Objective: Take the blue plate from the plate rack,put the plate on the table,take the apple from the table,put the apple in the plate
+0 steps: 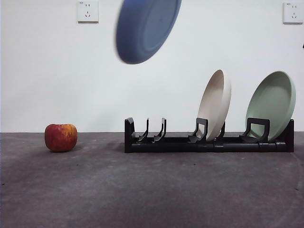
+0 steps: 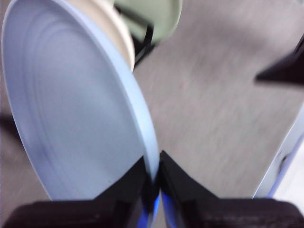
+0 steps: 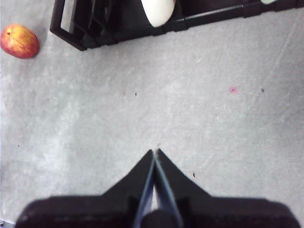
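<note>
The blue plate (image 1: 145, 27) hangs tilted in the air at the top of the front view, above the left end of the plate rack (image 1: 209, 141). My left gripper (image 2: 155, 176) is shut on the blue plate (image 2: 71, 109) at its rim. The rack's left slots stand empty. The apple (image 1: 61, 137) rests on the table (image 1: 152, 190) left of the rack, and it shows too as the apple (image 3: 19, 41) in the right wrist view. My right gripper (image 3: 155, 153) is shut on nothing, high above bare table in front of the rack (image 3: 118, 23).
A beige plate (image 1: 215, 103) leans in the rack's middle slot and a pale green plate (image 1: 271, 104) in its right slot. A white wall with two sockets stands close behind. A dark tip of an arm (image 2: 282, 69) shows in the left wrist view.
</note>
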`<state>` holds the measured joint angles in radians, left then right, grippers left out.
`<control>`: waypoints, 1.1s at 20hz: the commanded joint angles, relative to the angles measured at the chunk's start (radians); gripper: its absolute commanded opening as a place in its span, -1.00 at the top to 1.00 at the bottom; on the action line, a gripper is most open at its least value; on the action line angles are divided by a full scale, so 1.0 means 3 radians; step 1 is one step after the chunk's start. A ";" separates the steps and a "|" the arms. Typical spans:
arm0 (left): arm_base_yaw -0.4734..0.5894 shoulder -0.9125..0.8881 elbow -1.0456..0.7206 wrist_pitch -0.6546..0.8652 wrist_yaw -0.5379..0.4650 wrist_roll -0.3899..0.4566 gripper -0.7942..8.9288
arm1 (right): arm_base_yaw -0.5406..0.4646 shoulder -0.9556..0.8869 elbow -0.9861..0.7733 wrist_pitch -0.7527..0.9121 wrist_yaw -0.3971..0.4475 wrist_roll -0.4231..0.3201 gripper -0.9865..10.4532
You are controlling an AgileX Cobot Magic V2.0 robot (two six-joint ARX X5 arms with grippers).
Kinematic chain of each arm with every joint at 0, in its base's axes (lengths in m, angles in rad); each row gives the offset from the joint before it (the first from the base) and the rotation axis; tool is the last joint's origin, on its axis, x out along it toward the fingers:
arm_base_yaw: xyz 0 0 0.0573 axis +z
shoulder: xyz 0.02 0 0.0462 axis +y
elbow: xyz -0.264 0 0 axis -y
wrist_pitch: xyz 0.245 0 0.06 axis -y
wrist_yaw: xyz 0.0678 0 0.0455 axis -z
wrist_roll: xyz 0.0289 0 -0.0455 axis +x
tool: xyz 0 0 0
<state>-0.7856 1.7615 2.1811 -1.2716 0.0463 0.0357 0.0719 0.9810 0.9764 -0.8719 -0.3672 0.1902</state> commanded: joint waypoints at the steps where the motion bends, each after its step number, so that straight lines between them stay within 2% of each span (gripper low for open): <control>1: -0.0165 -0.0028 -0.0156 -0.0051 -0.0161 0.0092 0.85 | 0.0004 0.0013 0.0008 0.0010 -0.0001 -0.0036 0.83; 3: -0.0317 -0.0135 -0.0520 0.0058 -0.0309 0.0055 0.85 | 0.0004 0.0013 0.0008 0.0009 -0.0001 -0.0037 0.83; 6: -0.0581 -0.0357 -0.1411 0.0552 -0.0832 -0.0149 0.85 | 0.0004 0.0011 0.0008 0.0009 -0.0004 -0.0038 0.83; 10: -0.0781 -0.0415 -0.2449 0.1058 -0.1189 -0.0315 0.85 | 0.0004 0.0013 0.0008 0.0010 -0.0014 -0.0051 0.83; 13: -0.0940 -0.0381 -0.3104 0.1551 -0.1205 -0.0257 0.85 | 0.0004 0.0013 0.0008 0.0022 -0.0027 -0.0061 0.83; 15: -0.0991 -0.0350 -0.3324 0.1658 -0.1203 -0.0258 0.85 | 0.0004 0.0013 0.0008 0.0039 -0.0027 -0.0064 0.83; 19: -0.1116 -0.0296 -0.3384 0.1750 -0.1146 -0.0164 0.85 | 0.0004 0.0011 0.0008 0.0088 -0.0027 -0.0062 0.83; 22: -0.1151 -0.0295 -0.3384 0.1722 -0.0938 -0.0168 0.85 | 0.0004 0.0013 0.0008 0.0123 -0.0028 -0.0062 0.83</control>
<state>-1.1271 1.6558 1.1782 -0.7574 -0.2756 -0.0116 0.0719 0.9821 0.9764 -0.8394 -0.3717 0.1825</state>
